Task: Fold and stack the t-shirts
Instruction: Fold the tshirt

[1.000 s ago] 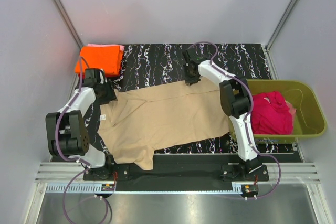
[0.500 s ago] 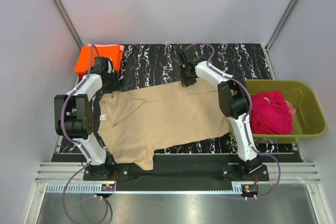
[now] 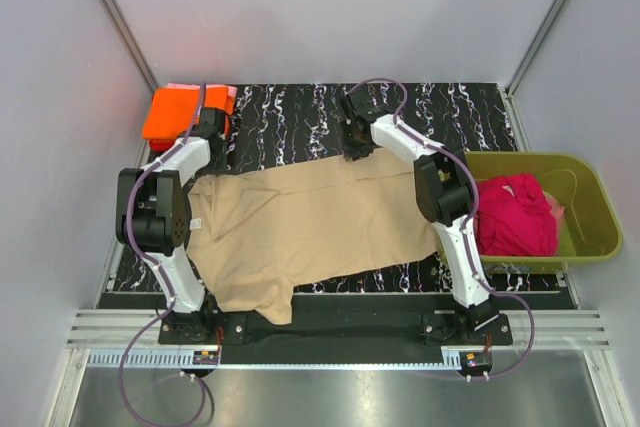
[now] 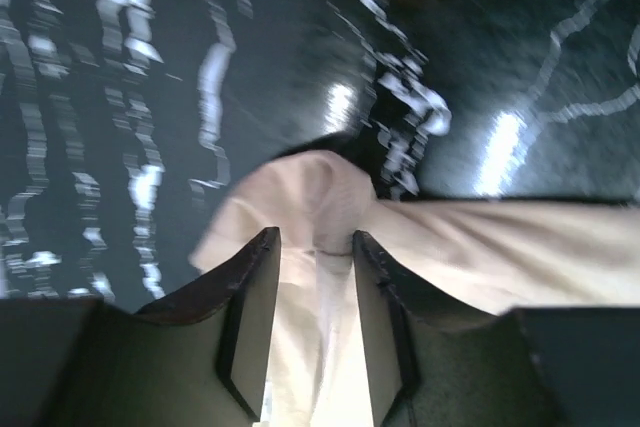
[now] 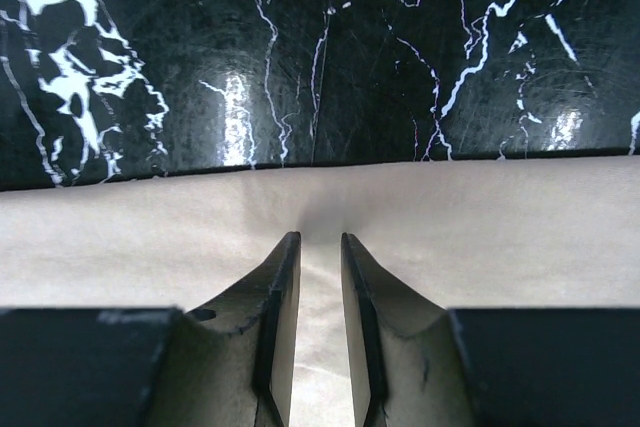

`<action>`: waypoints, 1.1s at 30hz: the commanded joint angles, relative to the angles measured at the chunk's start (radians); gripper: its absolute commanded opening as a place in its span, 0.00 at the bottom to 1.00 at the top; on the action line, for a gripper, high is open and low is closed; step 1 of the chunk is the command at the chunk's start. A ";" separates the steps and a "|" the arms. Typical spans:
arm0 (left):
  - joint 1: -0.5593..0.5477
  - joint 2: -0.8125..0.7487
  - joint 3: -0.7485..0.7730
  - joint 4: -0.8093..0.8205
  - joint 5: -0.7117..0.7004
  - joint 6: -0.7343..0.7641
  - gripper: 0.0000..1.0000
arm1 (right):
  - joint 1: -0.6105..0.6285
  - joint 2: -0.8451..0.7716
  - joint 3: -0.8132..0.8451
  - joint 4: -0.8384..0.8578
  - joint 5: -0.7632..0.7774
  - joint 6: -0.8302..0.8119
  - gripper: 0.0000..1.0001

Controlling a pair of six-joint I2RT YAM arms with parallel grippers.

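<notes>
A tan-beige t-shirt (image 3: 310, 227) lies spread across the black marbled table (image 3: 290, 117). At its far left corner my left gripper (image 3: 213, 152) has its fingers part open over a bunched fold of the tan cloth (image 4: 500, 247), which rises to a peak at the left gripper's fingertips (image 4: 315, 237). My right gripper (image 3: 353, 150) is slightly open just above the shirt's far edge, and the cloth (image 5: 520, 217) lies flat beneath the right gripper's tips (image 5: 320, 237). A folded orange t-shirt (image 3: 175, 112) lies at the far left on a pink one (image 3: 232, 92). A magenta-red t-shirt (image 3: 515, 212) is crumpled in the tub.
An olive-green tub (image 3: 590, 197) stands off the table's right edge. Grey walls close in the back and both sides. The arm bases and a metal rail (image 3: 330, 332) line the near edge. Bare marble shows beyond the shirt's far edge (image 5: 320, 67).
My left gripper has travelled away from me toward the orange stack, and its jaws have narrowed on the tan shirt's corner. The right gripper has shifted slightly to the left along the shirt's edge.
</notes>
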 commanded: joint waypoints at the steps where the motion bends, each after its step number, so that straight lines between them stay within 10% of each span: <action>1: 0.005 0.009 0.057 0.034 -0.130 0.038 0.38 | -0.008 0.030 0.016 0.011 0.015 -0.013 0.29; 25: 0.108 0.023 0.059 0.019 0.192 -0.017 0.41 | -0.039 0.041 0.002 0.016 0.016 -0.034 0.28; 31: 0.146 0.023 0.067 0.016 0.243 -0.034 0.00 | -0.044 0.042 -0.006 0.016 0.045 -0.034 0.25; 33: 0.166 0.013 0.065 0.023 0.275 -0.054 0.00 | -0.050 0.041 -0.021 0.016 0.068 -0.031 0.22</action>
